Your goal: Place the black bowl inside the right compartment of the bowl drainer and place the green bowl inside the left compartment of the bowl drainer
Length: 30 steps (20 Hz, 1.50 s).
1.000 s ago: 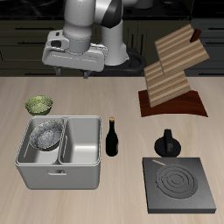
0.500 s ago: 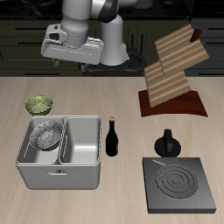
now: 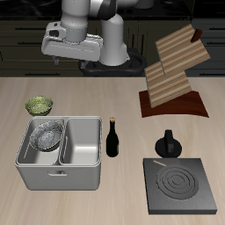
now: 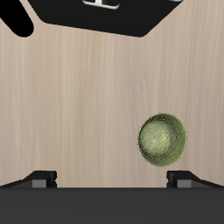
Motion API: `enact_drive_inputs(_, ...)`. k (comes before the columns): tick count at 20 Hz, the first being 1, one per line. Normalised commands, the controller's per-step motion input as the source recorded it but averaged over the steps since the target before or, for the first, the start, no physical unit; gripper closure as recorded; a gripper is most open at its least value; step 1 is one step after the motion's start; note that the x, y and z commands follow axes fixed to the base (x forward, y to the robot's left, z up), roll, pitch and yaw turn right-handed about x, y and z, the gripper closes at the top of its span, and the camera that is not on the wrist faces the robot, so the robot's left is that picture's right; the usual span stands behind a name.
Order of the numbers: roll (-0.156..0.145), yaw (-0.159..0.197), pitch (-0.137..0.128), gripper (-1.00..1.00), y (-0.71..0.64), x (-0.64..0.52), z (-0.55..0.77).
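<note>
The green bowl [image 3: 39, 106] stands on the table just behind the bowl drainer [image 3: 53, 173]; the wrist view shows the green bowl [image 4: 162, 138] on bare wood, empty. The black bowl [image 3: 45, 134] lies inside the drainer's left compartment. The other compartment holds nothing. My gripper [image 3: 68, 67] hangs high above the table's back part, above and a little beyond the green bowl, well apart from it. In the wrist view my gripper [image 4: 112, 179] is open, its fingertips wide apart with nothing between them.
A dark wine bottle [image 3: 112, 138] stands right beside the drainer. Further along are a black moka pot [image 3: 168, 143], a flat stove plate [image 3: 183, 186] near the front edge, and a wooden rack [image 3: 173, 75] at the back.
The gripper has risen a little and shifted slightly toward the side of the green bowl. The bowls and the drainer have not moved.
</note>
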Motion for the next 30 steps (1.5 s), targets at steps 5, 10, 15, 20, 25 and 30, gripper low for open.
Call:
enact_drive_inputs(5, 0.028, -0.01, 0.013, -1.0, -0.35, -0.17, -0.11)
enact_drive_inputs(10, -0.03, -0.008, -0.023, -1.0, -0.37, -0.19, 0.0)
enact_drive_inputs(15, -0.001, -0.009, -0.004, -1.0, -0.39, -0.12, -0.03)
enact_drive_inputs(20, 0.002, 0.023, -0.006, -1.0, -0.26, -0.04, -0.05)
enact_drive_inputs(25, 0.035, 0.04, -0.022, -1.0, -0.04, 0.06, -0.1)
enact_drive_inputs(30, -0.017, -0.007, -0.001, -1.0, -0.1, 0.12, -0.23)
